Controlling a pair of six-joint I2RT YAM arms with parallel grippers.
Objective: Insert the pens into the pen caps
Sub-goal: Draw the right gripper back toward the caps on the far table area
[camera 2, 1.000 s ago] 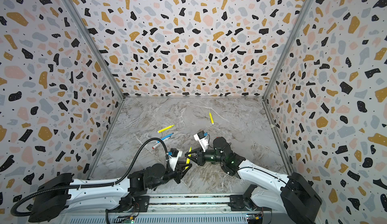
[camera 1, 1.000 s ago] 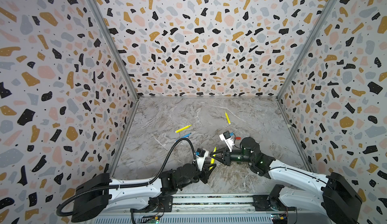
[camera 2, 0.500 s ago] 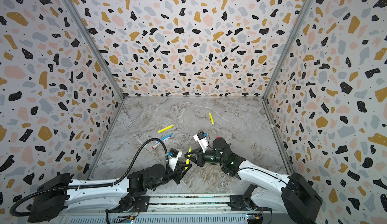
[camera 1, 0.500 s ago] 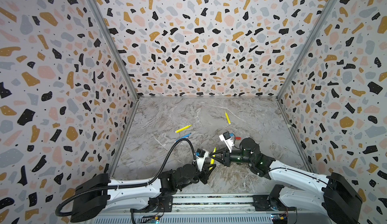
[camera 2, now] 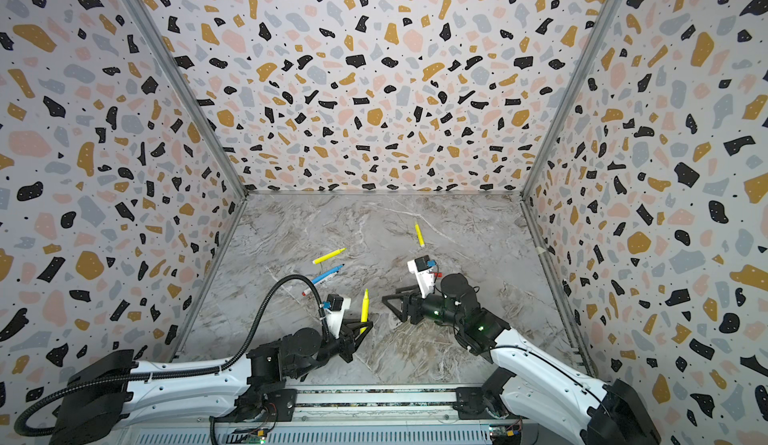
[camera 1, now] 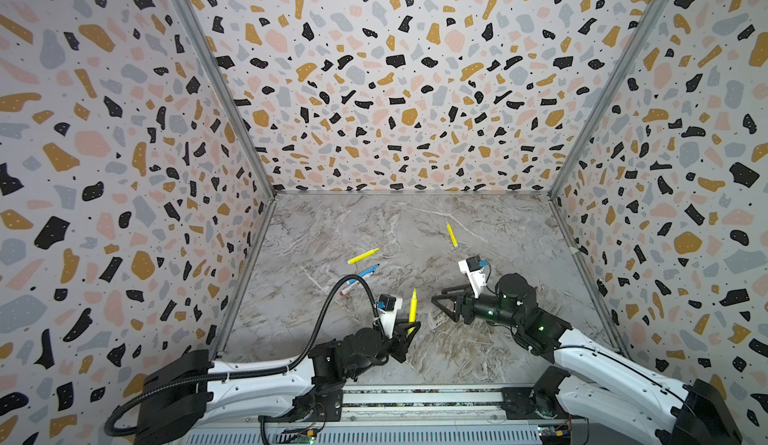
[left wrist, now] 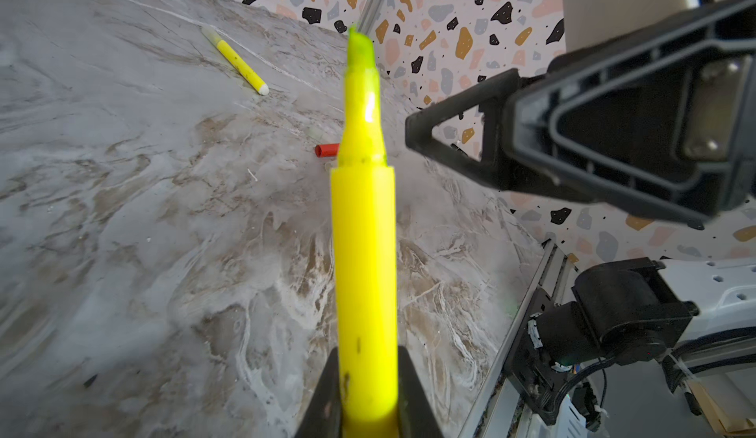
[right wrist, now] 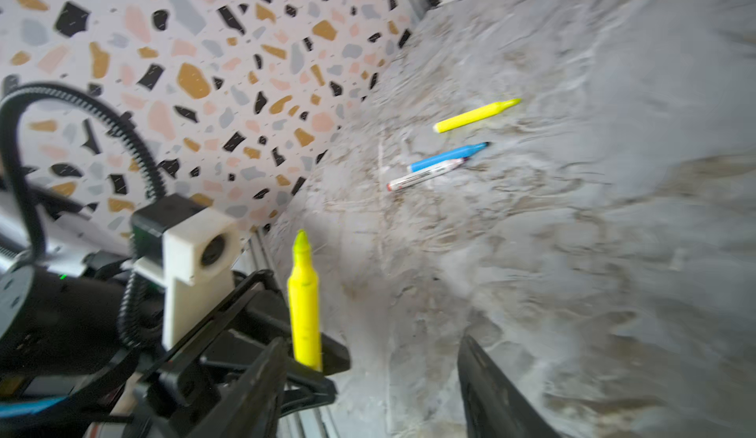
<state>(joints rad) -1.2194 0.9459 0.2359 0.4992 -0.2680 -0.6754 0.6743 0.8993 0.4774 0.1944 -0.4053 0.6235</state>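
My left gripper [camera 1: 409, 328] [camera 2: 362, 326] [left wrist: 367, 358] is shut on the lower end of a yellow pen [camera 1: 412, 305] [camera 2: 365, 306] [left wrist: 364, 252] [right wrist: 304, 305], which stands upright with a bare tip. My right gripper [camera 1: 438, 297] [camera 2: 388, 297] [right wrist: 374, 346] hangs open and empty just right of that tip. A red pen cap [left wrist: 326, 150] lies on the floor behind the held pen. A second yellow pen [camera 1: 363, 256] [right wrist: 474, 116], a blue pen [camera 1: 365, 273] [right wrist: 448, 156] and a white pen with red ends [right wrist: 425, 175] lie together at mid left.
A third yellow pen [camera 1: 451, 235] [left wrist: 239, 63] lies alone toward the back right. The left arm's black cable [camera 1: 332, 310] loops above the floor near the white pen. Speckled walls [camera 1: 124, 214] enclose the marble floor [camera 1: 415, 222] on three sides.
My right gripper was shut close against the held pen's tip; it has opened and drawn back to the right. The left gripper and its pen have moved slightly to the left.
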